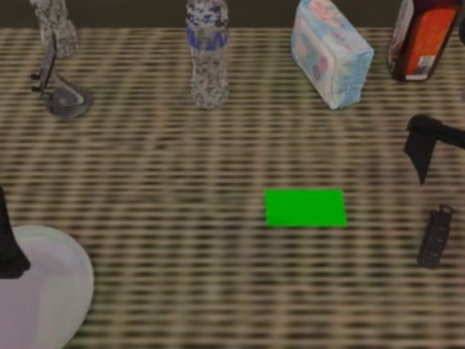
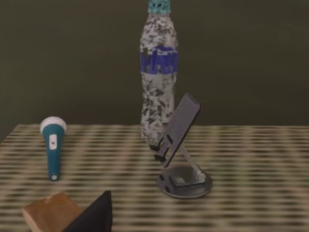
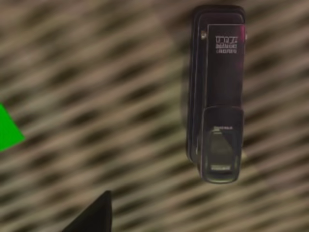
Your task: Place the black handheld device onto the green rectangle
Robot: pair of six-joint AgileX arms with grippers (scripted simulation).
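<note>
The black handheld device [image 1: 436, 236] lies flat near the table's right edge, well to the right of the green rectangle [image 1: 305, 208] at the table's middle. My right gripper [image 1: 423, 156] hovers open above the table just behind the device, holding nothing. In the right wrist view the device [image 3: 217, 92] shows its full length below the camera, a corner of the green rectangle [image 3: 8, 130] sits at the frame's edge, and one dark finger [image 3: 96, 217] shows. My left gripper [image 1: 11, 254] is parked open at the left edge.
Along the back stand a grey stand [image 1: 65, 98], a speckled bottle [image 1: 207, 54], a pale packet [image 1: 330, 51] and an orange-labelled bottle [image 1: 421, 40]. A white round object [image 1: 51, 291] fills the front left corner. The left wrist view shows a teal microphone [image 2: 53, 147] and a wooden block [image 2: 50, 215].
</note>
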